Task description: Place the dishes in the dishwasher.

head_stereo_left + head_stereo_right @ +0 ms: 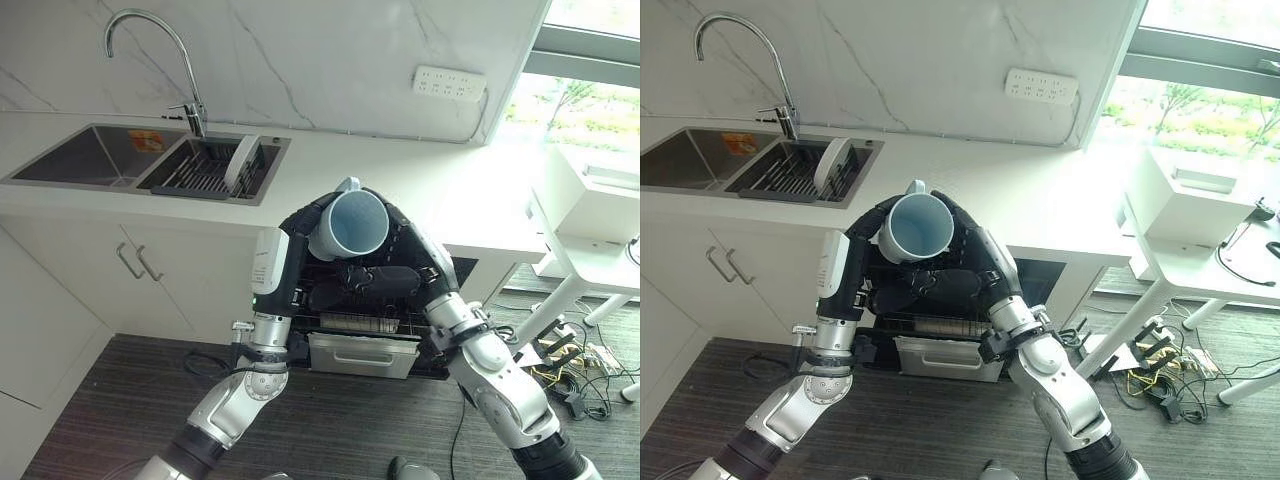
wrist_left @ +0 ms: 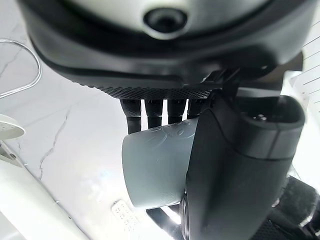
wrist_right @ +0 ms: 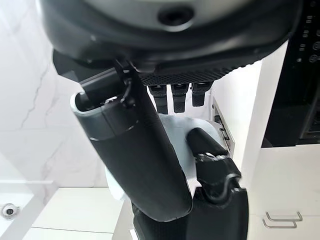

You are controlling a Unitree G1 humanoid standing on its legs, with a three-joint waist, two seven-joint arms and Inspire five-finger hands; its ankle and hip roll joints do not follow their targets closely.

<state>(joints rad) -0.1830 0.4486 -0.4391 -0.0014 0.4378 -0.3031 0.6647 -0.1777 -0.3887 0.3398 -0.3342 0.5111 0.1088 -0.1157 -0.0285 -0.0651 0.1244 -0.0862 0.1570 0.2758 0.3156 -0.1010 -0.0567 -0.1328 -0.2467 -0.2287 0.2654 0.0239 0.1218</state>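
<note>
Cup (image 1: 350,224) sits mid-frame, gripped by both hands: left hand (image 1: 300,222) and right hand (image 1: 408,240) curl round it, above the open dishwasher (image 1: 365,330). It is not in yet. 1 plate (image 1: 240,163) waits in the sink rack (image 1: 200,170), upper left.

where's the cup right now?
The pale blue cup is held up between the left hand and right hand, mouth toward the head camera, above the open dishwasher below the counter.
</note>
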